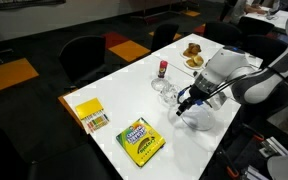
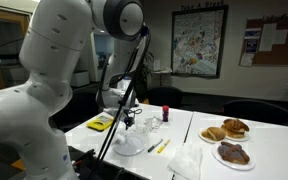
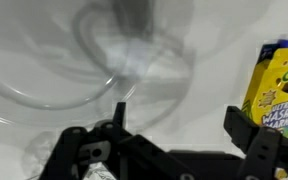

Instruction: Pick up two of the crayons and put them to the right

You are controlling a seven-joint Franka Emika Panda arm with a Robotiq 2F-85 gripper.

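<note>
A yellow crayon point(image 2: 162, 147) lies on the white table point(image 2: 184, 128), just beside a clear bowl point(image 2: 131, 143). My gripper point(image 1: 187, 103) hangs over that bowl point(image 1: 196, 119), a little above the table. In the wrist view the gripper point(image 3: 182, 125) is open, its dark fingers point(image 3: 246, 125) spread wide with only the bowl's clear rim point(image 3: 134, 50) and white table between them. The flat green-and-yellow crayon box point(image 1: 141, 140) lies near the table's front edge and shows at the right in the wrist view point(image 3: 281, 85). No crayon shows in the wrist view.
A yellow box point(image 1: 89, 113) lies at the table's corner. A red-capped bottle point(image 1: 163, 68) and a glass dish point(image 1: 164, 90) stand mid-table. Plates of pastries point(image 2: 224, 132) and a white napkin point(image 2: 184, 161) sit further along. Dark chairs point(image 1: 84, 55) surround the table.
</note>
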